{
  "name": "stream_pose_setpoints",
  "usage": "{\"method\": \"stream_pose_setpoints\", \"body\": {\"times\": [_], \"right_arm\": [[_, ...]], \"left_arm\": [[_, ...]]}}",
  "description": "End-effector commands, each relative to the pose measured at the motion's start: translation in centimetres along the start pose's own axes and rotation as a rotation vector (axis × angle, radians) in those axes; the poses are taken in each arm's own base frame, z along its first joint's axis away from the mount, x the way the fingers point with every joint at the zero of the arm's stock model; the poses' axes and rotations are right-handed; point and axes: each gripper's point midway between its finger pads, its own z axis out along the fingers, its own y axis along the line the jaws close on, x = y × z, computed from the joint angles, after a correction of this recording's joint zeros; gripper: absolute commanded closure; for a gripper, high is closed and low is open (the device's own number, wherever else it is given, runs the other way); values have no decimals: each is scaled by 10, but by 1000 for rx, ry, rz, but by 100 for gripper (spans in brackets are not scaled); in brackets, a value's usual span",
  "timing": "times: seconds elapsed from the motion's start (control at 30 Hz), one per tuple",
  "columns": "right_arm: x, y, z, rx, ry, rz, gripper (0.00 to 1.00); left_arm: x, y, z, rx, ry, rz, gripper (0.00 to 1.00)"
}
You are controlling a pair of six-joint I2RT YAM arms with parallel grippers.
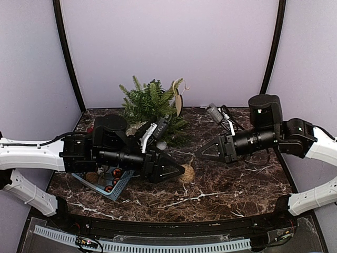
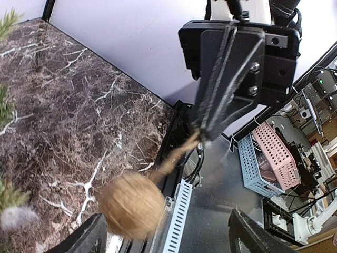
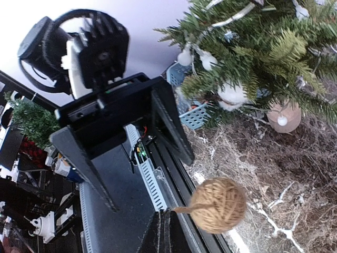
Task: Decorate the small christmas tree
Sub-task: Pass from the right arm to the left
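On the marble table (image 1: 237,184), the small christmas tree (image 1: 150,105) stands at the back, behind the left arm. The left gripper (image 1: 179,171) is spread wide and empty beside the twine ball (image 3: 218,204), which hangs by its cord (image 2: 179,155) from the pinched-shut right gripper (image 1: 201,154). A slip through that thin pinch, or a knock from the left fingers, is judged liable to drop it.

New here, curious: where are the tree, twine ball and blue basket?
small christmas tree (image 1: 150,105), top view, upper branches
twine ball (image 3: 217,204), right wrist view, its middle
blue basket (image 1: 120,190), top view, mesh wall

Left arm (image 1: 31,153) and right arm (image 1: 295,136) stretched inward, tips nearly meeting. Left pincer (image 1: 180,171) spread wide; right pincer (image 1: 199,154) clamped on twine ball (image 1: 187,174) string.
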Motion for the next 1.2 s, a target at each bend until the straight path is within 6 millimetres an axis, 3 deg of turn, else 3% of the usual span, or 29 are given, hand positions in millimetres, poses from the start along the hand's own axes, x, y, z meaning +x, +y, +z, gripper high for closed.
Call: {"method": "stream_pose_setpoints", "body": {"times": [0.0, 0.17, 0.33, 0.6, 0.7, 1.0, 1.17], "right_arm": [[-26, 31, -19, -98, -88, -69, 100], [-30, 38, -20, -131, -107, -75, 100], [-38, 48, -25, -168, -141, -85, 100], [-43, 55, -29, -195, -158, -101, 100], [-47, 49, -28, -156, -177, -95, 100], [-53, 26, -21, -38, -200, -74, 100], [-51, 10, -15, 26, -191, -53, 100]], "left_arm": [[-37, -25, -9, 52, -118, 95, 18], [-49, -41, -11, 125, -165, 127, 17], [-45, -50, 0, 184, -142, 140, 17], [-40, -32, 21, 92, -106, 157, 17], [-37, -36, 25, 98, -96, 161, 16], [14, -76, 29, 213, 17, 126, 16], [26, -87, 20, 210, 16, 92, 16]]}}
